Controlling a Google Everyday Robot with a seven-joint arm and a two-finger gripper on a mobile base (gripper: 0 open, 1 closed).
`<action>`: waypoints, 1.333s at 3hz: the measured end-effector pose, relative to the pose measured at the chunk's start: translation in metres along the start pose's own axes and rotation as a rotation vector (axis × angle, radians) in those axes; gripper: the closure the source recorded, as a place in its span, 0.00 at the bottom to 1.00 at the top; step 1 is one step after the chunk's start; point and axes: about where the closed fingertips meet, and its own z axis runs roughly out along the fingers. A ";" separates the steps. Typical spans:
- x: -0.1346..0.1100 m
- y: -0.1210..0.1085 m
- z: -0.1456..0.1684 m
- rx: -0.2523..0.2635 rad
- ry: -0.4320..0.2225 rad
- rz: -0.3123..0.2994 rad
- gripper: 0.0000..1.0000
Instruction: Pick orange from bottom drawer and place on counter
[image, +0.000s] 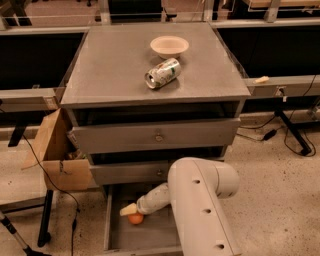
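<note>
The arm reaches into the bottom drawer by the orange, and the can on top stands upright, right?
No: the camera view shows the can lying on its side on the counter. The gripper is in the bottom drawer, at the orange.

arm: cream, rounded | dark holes | tool: pale, in bottom drawer

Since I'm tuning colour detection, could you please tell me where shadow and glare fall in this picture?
Camera view: the counter is evenly, warmly lit; the can glints with bright highlights; the bottom drawer is dimmer, shaded beneath the arm, where the claw sits right by the orange.
</note>
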 end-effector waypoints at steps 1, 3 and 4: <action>0.008 0.005 0.007 0.008 0.042 -0.033 0.05; 0.022 0.016 0.027 0.058 0.160 -0.127 0.49; 0.024 0.015 0.029 0.082 0.177 -0.127 0.73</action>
